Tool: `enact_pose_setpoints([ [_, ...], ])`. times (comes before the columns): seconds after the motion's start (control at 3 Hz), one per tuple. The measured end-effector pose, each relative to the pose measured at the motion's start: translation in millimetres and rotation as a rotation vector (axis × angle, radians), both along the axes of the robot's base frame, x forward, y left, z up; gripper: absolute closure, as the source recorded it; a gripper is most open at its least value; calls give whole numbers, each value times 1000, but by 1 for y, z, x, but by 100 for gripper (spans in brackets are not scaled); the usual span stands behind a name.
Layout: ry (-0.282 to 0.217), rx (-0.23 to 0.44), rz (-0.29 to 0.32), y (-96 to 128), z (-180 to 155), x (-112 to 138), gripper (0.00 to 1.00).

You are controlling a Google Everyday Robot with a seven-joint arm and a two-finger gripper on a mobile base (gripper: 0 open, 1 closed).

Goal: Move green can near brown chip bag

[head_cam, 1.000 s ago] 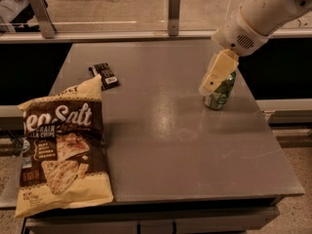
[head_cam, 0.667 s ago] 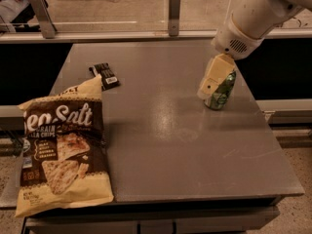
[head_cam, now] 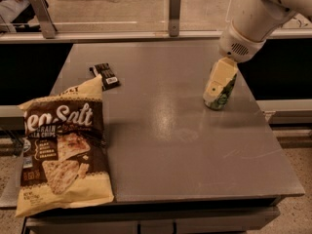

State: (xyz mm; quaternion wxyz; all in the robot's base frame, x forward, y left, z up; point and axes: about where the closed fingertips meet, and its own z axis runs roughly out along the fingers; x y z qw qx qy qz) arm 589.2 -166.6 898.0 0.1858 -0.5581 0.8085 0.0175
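Note:
The green can [head_cam: 223,97] stands on the grey table [head_cam: 175,145] near its right edge, towards the back. My gripper [head_cam: 219,82] comes down from the white arm at the upper right and sits right at the can, its cream part covering the can's upper front. The brown chip bag [head_cam: 61,152] with white "Sea Salt" lettering lies flat at the table's front left corner, far to the left of the can and hanging slightly over the edge.
A small flat black wrapper [head_cam: 106,75] lies at the back left of the table, just beyond the bag's top corner. A rail with metal posts [head_cam: 174,12] runs behind the table. The floor drops away on the right.
The arm's wrist has shifted slightly lower over the can. The can stays at about the same spot. The bag and the wrapper have not moved.

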Motion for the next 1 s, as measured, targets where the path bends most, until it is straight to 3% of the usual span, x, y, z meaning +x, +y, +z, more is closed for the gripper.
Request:
enact_pose_setpoints([
  [0.33,19,8,-33,-14,-1,1,0],
  [1.0,22,8,-29,-11,-4,2,42],
])
